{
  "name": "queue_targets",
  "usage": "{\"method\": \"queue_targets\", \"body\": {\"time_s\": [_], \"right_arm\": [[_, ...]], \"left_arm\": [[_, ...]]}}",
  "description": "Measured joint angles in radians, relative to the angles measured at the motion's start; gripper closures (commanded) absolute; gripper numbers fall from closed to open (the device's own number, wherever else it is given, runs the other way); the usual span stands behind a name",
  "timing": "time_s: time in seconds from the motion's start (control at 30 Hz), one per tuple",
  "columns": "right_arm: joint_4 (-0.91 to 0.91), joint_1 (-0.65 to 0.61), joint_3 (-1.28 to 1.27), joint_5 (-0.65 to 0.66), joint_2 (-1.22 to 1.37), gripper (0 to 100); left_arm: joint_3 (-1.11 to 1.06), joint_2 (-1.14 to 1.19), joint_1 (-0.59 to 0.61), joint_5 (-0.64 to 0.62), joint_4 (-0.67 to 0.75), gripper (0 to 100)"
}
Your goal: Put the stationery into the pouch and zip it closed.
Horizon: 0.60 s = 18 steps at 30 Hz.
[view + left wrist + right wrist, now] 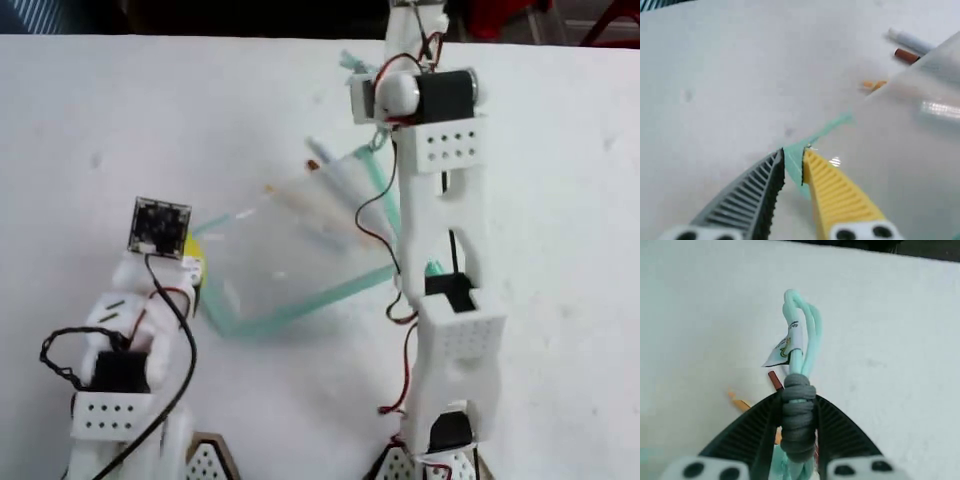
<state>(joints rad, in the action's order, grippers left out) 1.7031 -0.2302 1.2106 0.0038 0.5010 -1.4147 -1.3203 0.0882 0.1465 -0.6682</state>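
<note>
The pouch (290, 250) lies flat in the middle of the table (120, 120), clear with green trim, between the two arms. Pens (910, 40) show at its far edge beside a brown-tipped one (905, 55) and an orange bit (874, 85). Their ends poke past the edge, though I cannot tell whether the rest of them is inside the pouch.

The left claw (793, 167) is pinched narrow on the pouch's near green corner. The right claw (797, 410) is clamped on the zip cord (800, 325) at its grey knot, with the green loop and a small tag (782, 352) standing out beyond the tips.

This looks like a hold for working the zip, with one arm anchoring and the other set to pull. To zip it well once the pens are sure to be in:
- Keep the left grip firm and steady, so the pouch stays taut and does not slide along with the pull
- Draw the cord along the line of the zip, low and level, not upward, or the pouch will lift and buckle
- Mind the pen ends: if any lies across the opening the slider may jam on it, so go slowly there
- Hold the cord near the knot, where slip is least likely
</note>
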Motion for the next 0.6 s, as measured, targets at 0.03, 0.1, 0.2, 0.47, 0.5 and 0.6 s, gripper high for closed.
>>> {"method": "queue_targets", "body": {"time_s": [0.03, 0.1, 0.2, 0.47, 0.5, 0.6], "right_arm": [[0.000, -0.008, -0.012, 0.000, -0.032, 98.2], [0.000, -0.023, -0.044, 0.000, -0.101, 98.2], [0.000, -0.040, -0.100, 0.000, -0.226, 98.2], [0.000, -0.126, -0.261, 0.181, -0.580, 98.2], [0.000, -0.144, -0.282, 0.189, -0.618, 98.2], [0.000, -0.199, -0.350, 0.199, -0.717, 98.2]], "left_arm": [[0.040, 0.000, 0.000, 0.000, -0.029, 86], [0.137, 0.000, 0.000, 0.011, -0.110, 83], [0.316, 0.000, 0.000, 0.104, -0.258, 82], [0.838, -0.018, -0.041, 0.334, -0.641, 82], [0.887, -0.018, -0.058, 0.353, -0.687, 82], [0.984, -0.018, -0.115, 0.377, -0.812, 82]]}}
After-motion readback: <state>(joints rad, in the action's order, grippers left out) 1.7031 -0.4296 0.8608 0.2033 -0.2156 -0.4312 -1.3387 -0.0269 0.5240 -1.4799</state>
